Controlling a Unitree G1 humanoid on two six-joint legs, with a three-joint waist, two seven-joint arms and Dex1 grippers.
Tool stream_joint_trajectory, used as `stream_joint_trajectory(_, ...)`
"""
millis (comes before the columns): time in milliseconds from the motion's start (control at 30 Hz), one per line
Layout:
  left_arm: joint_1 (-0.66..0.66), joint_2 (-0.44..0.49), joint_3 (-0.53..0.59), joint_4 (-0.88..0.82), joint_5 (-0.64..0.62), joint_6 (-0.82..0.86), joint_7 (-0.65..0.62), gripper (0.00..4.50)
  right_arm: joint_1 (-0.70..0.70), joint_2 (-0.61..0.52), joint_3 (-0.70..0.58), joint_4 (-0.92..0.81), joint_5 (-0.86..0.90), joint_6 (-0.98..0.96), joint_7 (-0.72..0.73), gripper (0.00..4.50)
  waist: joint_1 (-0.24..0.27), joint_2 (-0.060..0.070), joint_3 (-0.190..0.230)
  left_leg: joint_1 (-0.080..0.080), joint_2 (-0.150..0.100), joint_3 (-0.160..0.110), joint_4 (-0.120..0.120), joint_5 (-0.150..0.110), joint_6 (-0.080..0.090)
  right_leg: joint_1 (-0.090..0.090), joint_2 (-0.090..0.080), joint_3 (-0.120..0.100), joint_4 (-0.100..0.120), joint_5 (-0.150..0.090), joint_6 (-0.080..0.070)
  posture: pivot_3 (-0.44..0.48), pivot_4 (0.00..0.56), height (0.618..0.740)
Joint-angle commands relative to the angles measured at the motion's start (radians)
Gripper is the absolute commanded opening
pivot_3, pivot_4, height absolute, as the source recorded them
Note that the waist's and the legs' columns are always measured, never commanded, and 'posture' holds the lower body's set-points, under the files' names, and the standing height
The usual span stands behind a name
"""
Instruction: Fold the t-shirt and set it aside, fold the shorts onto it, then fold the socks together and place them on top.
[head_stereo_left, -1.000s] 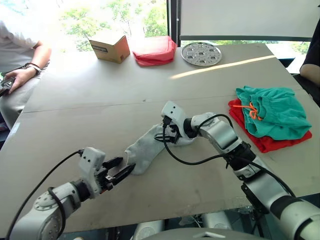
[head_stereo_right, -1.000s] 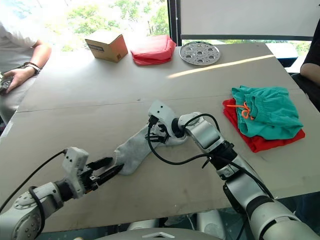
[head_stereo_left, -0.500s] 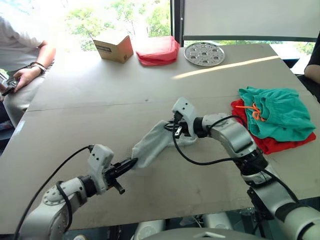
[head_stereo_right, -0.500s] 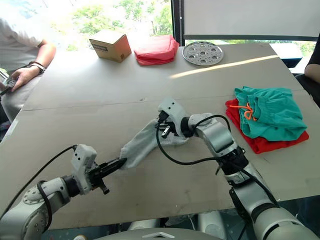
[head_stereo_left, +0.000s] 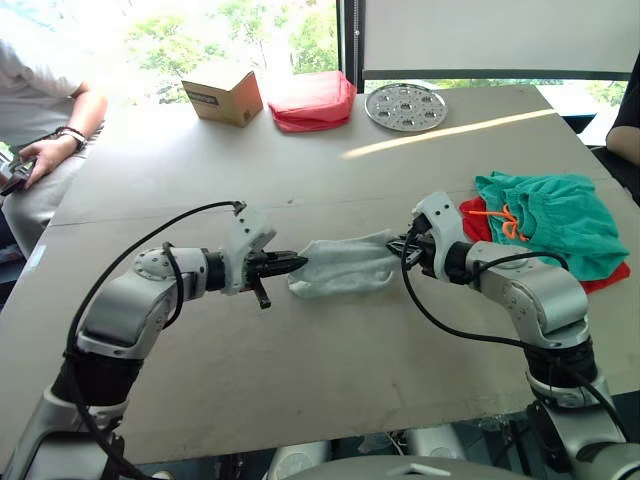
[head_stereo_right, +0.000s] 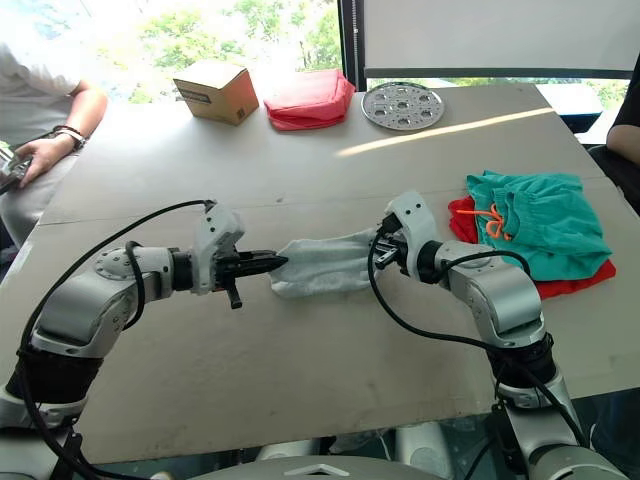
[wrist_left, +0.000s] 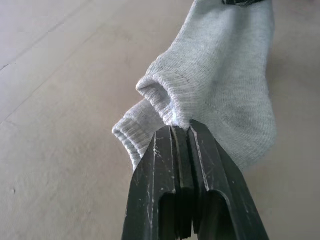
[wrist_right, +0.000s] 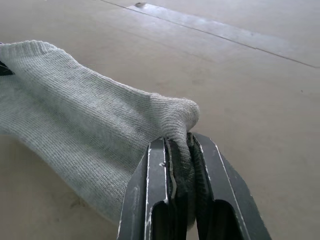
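At the left, a seated person's hand (head_stereo_left: 45, 152) is resting beside the table (head_stereo_left: 300, 380). The left gripper (head_stereo_left: 292, 262) is pinching one end of the socks (head_stereo_left: 345, 269), the right gripper (head_stereo_left: 403, 244) clamping the other, stretching them mid-table. Farther right, the shorts (head_stereo_left: 545, 220) are lying folded atop the t-shirt (head_stereo_left: 610, 278).

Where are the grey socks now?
In the eye views, the socks hang mid-table, stretched between the left gripper and right gripper, left of the shorts.
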Motion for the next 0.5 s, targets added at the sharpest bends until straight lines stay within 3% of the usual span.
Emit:
stream_joint_trajectory(33, -0.021, 0.012, -0.035, 0.069, 0.072, -0.062, -0.054, 0.02, 0.023, 0.015, 0.01, -0.074, -0.012, 0.0, -0.062, 0.0, -0.005, 0.0, 0.0, 0.0, 0.0, 0.001, 0.0, 0.0, 0.0, -0.001, 0.0, 0.001, 0.0, 0.0, 0.0, 0.0, 0.15, 0.74)
stream_joint_trajectory(267, -0.017, 0.029, 0.0, 0.088, 0.092, -0.087, -0.098, 0.02, 0.057, 0.032, 0.028, -0.111, 0.005, -0.008, -0.1, 0.0, -0.005, -0.001, 0.0, -0.001, 0.0, 0.001, 0.0, 0.0, 0.001, -0.001, -0.001, 0.001, 0.0, 0.0, 0.0, 0.0, 0.15, 0.74)
stream_joint_trajectory(500, -0.001, 0.044, 0.072, -0.001, 0.05, 0.0, -0.088, 0.02, 0.039, 0.037, 0.044, -0.092, 0.014, -0.021, -0.097, 0.0, -0.006, 0.0, 0.0, -0.001, 0.0, 0.001, 0.0, 0.0, 0.001, -0.001, -0.001, 0.0, 0.0, 0.0, 0.0, 0.0, 0.15, 0.74)
